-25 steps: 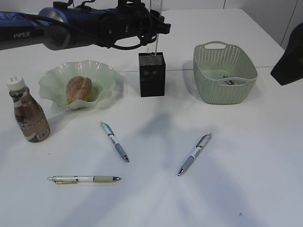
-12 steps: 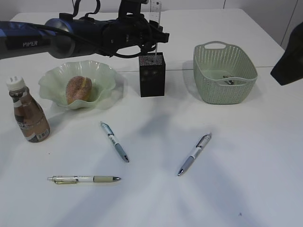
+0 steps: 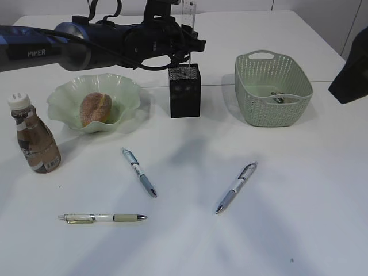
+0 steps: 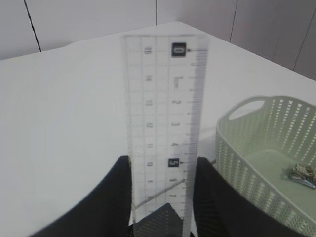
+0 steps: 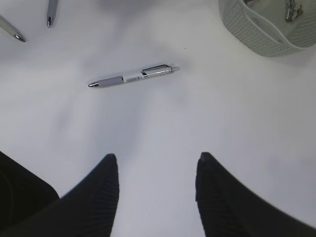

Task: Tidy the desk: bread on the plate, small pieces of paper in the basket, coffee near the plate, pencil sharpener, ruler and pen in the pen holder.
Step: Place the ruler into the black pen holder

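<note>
Left hand grips the ruler upright over the pen holder; right hand hangs open above the tabletop.

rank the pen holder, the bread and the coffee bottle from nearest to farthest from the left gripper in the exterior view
1. Pen holder, right under the left gripper, which holds the ruler above it.
2. Bread, in the plate to the left.
3. Coffee bottle, far left near the table edge.
</note>
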`<action>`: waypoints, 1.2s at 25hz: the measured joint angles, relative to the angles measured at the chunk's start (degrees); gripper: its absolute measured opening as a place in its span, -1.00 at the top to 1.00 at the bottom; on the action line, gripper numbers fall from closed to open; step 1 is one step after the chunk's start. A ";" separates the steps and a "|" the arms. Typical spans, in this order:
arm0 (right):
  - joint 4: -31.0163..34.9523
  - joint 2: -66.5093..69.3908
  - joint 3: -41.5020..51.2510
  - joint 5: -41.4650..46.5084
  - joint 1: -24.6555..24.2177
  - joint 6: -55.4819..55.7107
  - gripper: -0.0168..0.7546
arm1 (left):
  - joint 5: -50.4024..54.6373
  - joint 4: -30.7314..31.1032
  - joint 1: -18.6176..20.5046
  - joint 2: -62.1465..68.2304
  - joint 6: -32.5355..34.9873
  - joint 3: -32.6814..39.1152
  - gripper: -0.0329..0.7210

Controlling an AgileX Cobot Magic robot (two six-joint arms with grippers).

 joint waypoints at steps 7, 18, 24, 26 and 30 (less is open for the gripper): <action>0.00 0.00 0.00 0.00 0.00 0.00 -0.10 | 0.34 -0.04 0.00 0.00 0.00 0.00 0.26; 0.00 0.00 0.00 0.00 0.00 0.00 -0.10 | 1.24 -0.04 0.00 1.89 0.00 0.00 0.26; 0.00 0.00 0.00 0.00 0.00 0.00 -0.10 | 1.24 -0.04 0.00 1.89 0.00 0.00 0.26; 0.00 0.00 0.00 0.00 0.00 0.00 -0.10 | 1.24 -0.04 0.00 1.89 0.00 0.00 0.23; 0.00 0.00 0.00 0.00 0.00 0.00 -0.10 | 1.24 -0.04 0.00 1.89 0.00 0.00 0.04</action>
